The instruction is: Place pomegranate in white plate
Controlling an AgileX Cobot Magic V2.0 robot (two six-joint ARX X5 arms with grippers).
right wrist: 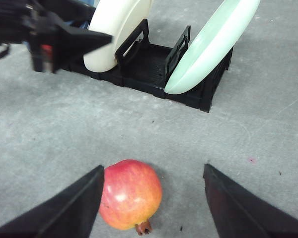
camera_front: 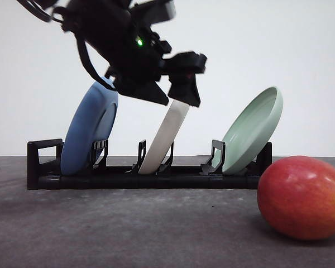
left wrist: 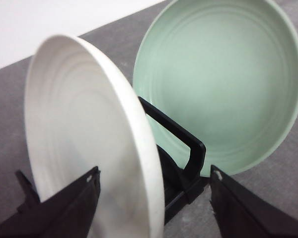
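**Grey tabletop, white backdrop: plate pickup stage**

Grey matte table under a plain white wall. Left gripper (camera_front: 178,100) sits at the top edge of the plate (camera_front: 166,137), which stands tilted in the middle slot of a black rack (camera_front: 145,180). Jaws are spread: in the left wrist view the fingers (left wrist: 69,210) straddle the plate's rim (left wrist: 89,144) with a gap on the far side, so no pinch yet. Whether either pad touches the rim cannot be told.

Right gripper (right wrist: 151,203) hovers well above the table, also spread, holding nothing. The pomegranate (right wrist: 130,194) lies well below its fingers, clear of both.

Outward from the plate: a green plate (camera_front: 253,131) leans in the rack's right slot, a blue plate (camera_front: 89,128) in the left. In the front view the fruit (camera_front: 301,196) rests on the table near the camera, right of the rack, well apart from the plate.

Judgement: early stage. The plate is still racked, the fruit still on the table. Next move likely calls for the left jaws to close on the rim and lift the plate out and lay it flat. The right arm needs centring on the fruit before closing.
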